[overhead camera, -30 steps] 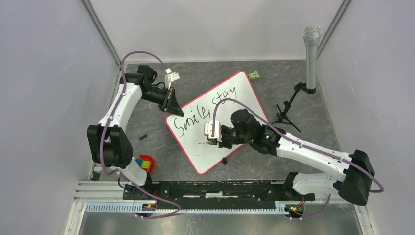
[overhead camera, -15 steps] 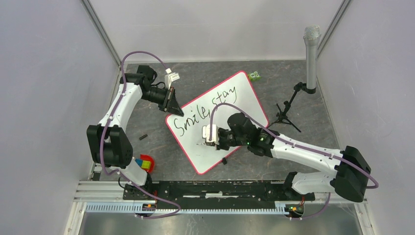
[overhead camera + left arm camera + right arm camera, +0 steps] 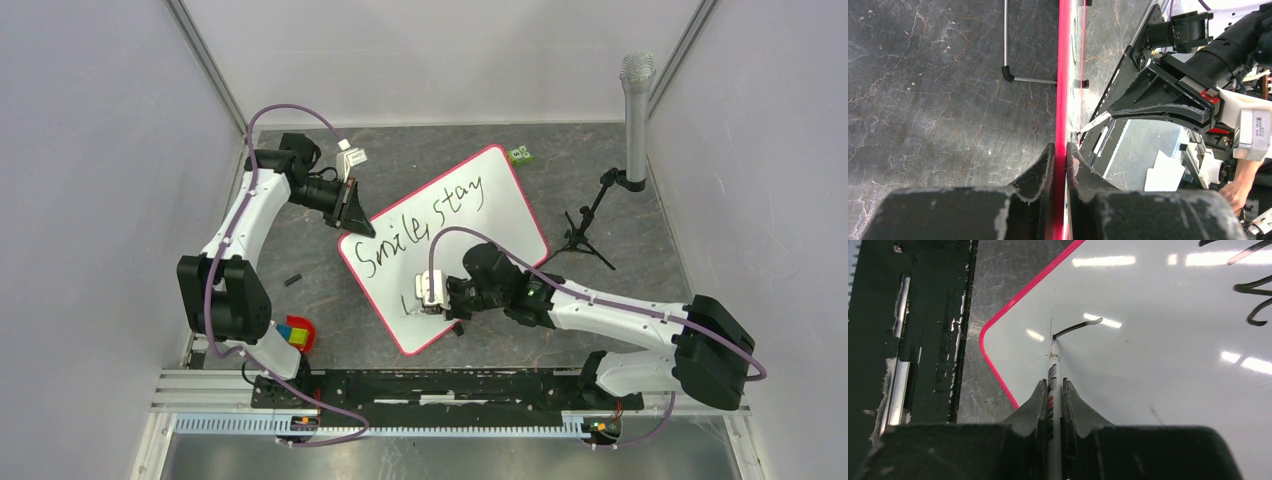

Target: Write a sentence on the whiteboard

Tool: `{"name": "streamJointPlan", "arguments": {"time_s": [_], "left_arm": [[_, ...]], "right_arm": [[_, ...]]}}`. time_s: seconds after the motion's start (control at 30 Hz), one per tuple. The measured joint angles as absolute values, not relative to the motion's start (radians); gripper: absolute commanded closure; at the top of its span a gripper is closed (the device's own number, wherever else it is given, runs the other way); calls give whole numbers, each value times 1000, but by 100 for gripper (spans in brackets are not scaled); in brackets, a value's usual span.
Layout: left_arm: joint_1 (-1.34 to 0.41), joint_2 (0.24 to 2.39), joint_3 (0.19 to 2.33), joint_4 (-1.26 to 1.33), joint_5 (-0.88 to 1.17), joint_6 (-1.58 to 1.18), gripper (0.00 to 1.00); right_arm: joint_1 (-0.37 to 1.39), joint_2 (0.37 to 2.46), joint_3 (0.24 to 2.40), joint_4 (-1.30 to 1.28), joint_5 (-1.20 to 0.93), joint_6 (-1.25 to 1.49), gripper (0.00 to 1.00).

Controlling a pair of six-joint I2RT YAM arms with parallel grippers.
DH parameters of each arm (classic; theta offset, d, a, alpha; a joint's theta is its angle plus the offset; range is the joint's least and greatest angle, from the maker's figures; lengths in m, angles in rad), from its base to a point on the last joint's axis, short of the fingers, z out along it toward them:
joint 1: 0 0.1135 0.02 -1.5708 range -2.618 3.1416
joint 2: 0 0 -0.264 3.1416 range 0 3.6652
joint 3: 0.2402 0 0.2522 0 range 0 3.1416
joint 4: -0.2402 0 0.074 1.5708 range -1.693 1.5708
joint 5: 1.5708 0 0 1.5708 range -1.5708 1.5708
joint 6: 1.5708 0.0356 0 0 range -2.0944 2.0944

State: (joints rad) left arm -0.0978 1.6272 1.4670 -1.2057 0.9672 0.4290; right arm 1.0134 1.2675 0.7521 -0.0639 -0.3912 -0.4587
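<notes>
Whiteboard [image 3: 505, 215], pink-framed, bears black script [image 3: 415, 238] "Smile, stay".

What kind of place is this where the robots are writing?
Probably a robot lab's test booth: plain walls box in a dark table, two arms are bolted to a metal rail, and a microphone stands on a tripod.

The whiteboard [image 3: 1158, 365] is glossy (light glares off it); the table [image 3: 923, 75] looks like matt veined stone.
</notes>
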Motion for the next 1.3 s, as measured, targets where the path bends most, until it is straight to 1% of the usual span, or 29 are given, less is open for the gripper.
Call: {"name": "streamJointPlan", "arguments": {"time_s": [0.33,0.87,1.1,1.3], "left_arm": [[-98,1627,1467,-1206,969,439,98],[-98,1627,1467,-1206,969,440,98],[-98,1627,1467,-1206,969,440,98],[-98,1627,1467,-1206,970,441,98]], "right_arm": [[1015,1259,720,-78,-422,-458,100],[986,1263,773,-94,-390,-454,100],[968,1239,749,-102,-399,-456,100],[991,1238,716,-107,-421,-439,100]]}}
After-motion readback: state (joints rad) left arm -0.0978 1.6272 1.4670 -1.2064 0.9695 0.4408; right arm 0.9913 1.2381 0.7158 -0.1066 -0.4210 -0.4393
